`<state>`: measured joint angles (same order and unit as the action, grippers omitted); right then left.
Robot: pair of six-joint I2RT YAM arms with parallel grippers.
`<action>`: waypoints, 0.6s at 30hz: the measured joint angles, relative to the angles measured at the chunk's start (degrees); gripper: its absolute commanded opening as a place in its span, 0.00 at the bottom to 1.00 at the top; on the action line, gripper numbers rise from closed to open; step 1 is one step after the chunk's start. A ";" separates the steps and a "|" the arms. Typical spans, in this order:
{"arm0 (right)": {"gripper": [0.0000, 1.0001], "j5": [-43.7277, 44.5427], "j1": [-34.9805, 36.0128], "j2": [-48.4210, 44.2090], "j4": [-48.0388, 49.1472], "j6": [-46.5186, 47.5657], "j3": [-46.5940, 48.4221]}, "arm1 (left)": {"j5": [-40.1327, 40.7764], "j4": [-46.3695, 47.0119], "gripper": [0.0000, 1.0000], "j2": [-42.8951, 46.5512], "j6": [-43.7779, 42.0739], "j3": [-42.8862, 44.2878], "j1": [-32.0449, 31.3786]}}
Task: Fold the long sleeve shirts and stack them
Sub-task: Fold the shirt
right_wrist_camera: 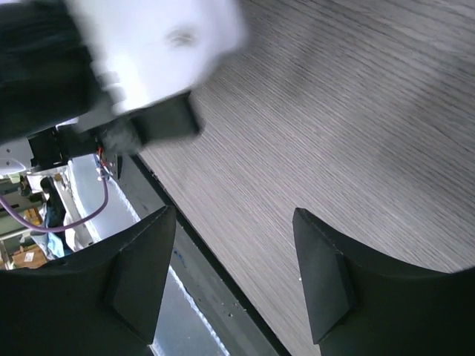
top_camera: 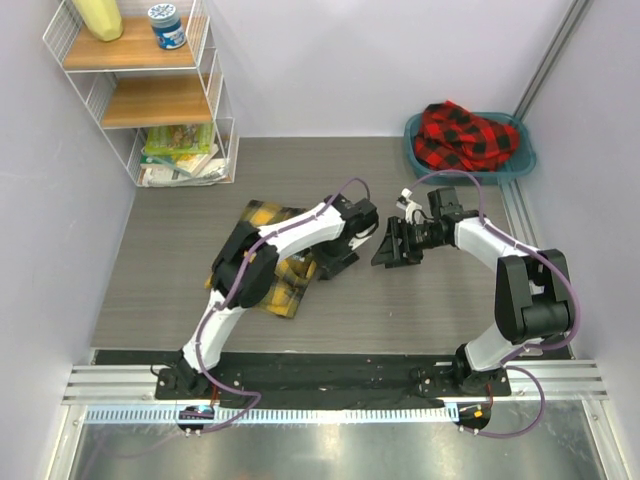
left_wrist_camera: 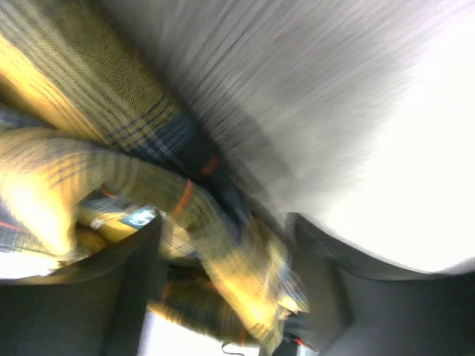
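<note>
Jaws: your left gripper (left_wrist_camera: 223, 252) has its fingers well apart, with a bunched fold of yellow cloth lying in the gap. The wrist view is blurred, so you cannot tell whether either finger touches the cloth. Your right gripper (right_wrist_camera: 231, 215) is wide open over bare table (top_camera: 160, 260) and holds nothing.

Orientation: the yellow-and-black shirt (top_camera: 283, 285) lies as a folded bundle left of centre, under your left arm. Its long axis runs from the far side towards the near edge, with the near end skewed slightly right. The arm covers much of it, and no collar shows. The red-and-black shirt (top_camera: 465, 135) sits crumpled in the teal basin (top_camera: 520, 165) at the far right corner, with no clear axis.

Appearance: both are soft plaid. The yellow one is flat with rumpled edges; the red one is heaped and unfolded.

Count: two shirts, one basin, two arms, one wire shelf rack (top_camera: 150, 100) at far left. The two grippers are near each other at mid-table but apart.
</note>
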<state>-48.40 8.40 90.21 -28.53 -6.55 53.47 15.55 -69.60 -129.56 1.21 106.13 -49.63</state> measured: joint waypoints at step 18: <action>0.69 -1.40 0.00 0.02 2.19 -2.93 -0.81 | -25.75 -2.58 0.46 32.81 -41.18 -22.08 27.69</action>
<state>-49.80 8.40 90.24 -26.35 -9.47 52.66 -10.20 -72.18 -96.75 -39.97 84.05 -21.93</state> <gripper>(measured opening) 0.701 0.470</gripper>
